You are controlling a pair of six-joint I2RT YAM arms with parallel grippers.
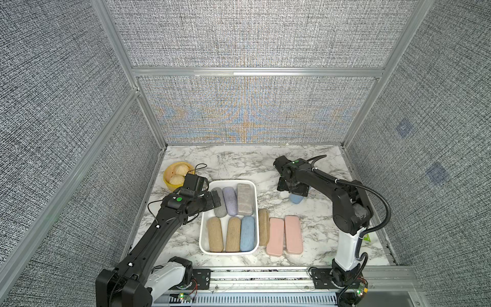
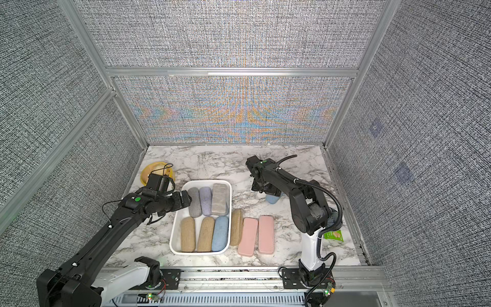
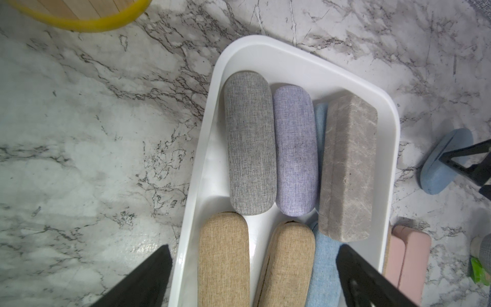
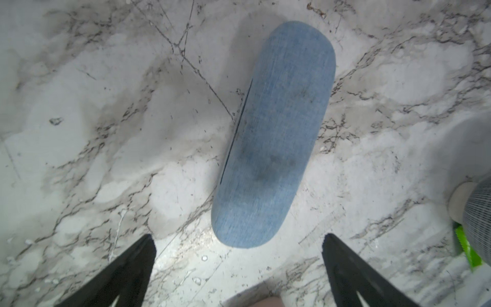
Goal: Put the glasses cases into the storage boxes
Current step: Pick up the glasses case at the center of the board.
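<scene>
L tool (image 3: 253, 247) wide over tray (image 3: 265, 47) edge; R tool (image 4: 239, 236) wide above blue case (image 4: 276, 133); basket (image 3: 106, 24), green pkt (image 2: 333, 235) aside.

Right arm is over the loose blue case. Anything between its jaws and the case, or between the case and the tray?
Nothing visible. The right gripper hangs, jaws open, above the rounded light-blue fabric glasses case, with only bare marble tabletop around it. Bare marble runs from it to the wall of the white plastic tray.

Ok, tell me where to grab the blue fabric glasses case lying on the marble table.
I'd pinch the blue fabric glasses case across its narrow middle, from straight above: it lies flat on the marble table with both long sides free.
</scene>
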